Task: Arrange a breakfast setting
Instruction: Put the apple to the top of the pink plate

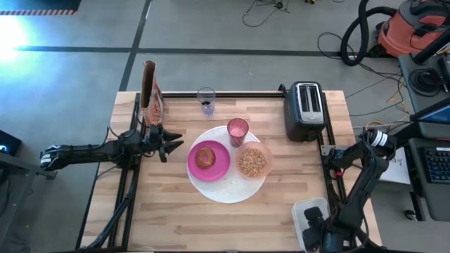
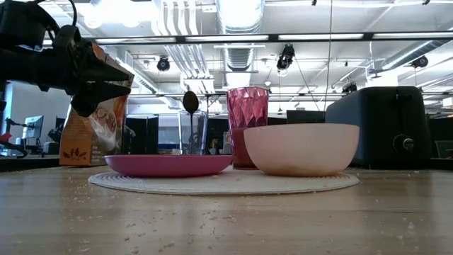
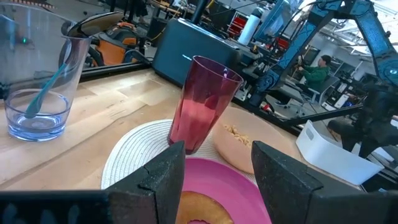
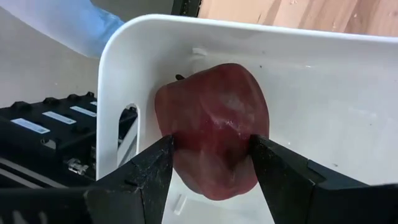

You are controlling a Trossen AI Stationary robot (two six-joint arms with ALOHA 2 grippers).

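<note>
Right fingers [image 4: 211, 163] part open around small dark-red fruit [image 4: 214, 124]; left fingers [image 3: 214, 168] parted, empty.

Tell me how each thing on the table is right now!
magenta plate: on the white mat, holding the round bread.
pink tumbler: upright.
pink bowl: holds cereal.
clear glass: upright, spoon inside.
cereal bag: standing.
red fruit: in the white bin, between the right gripper fingers.
left gripper: fingers apart, empty, beside the plate.
</note>
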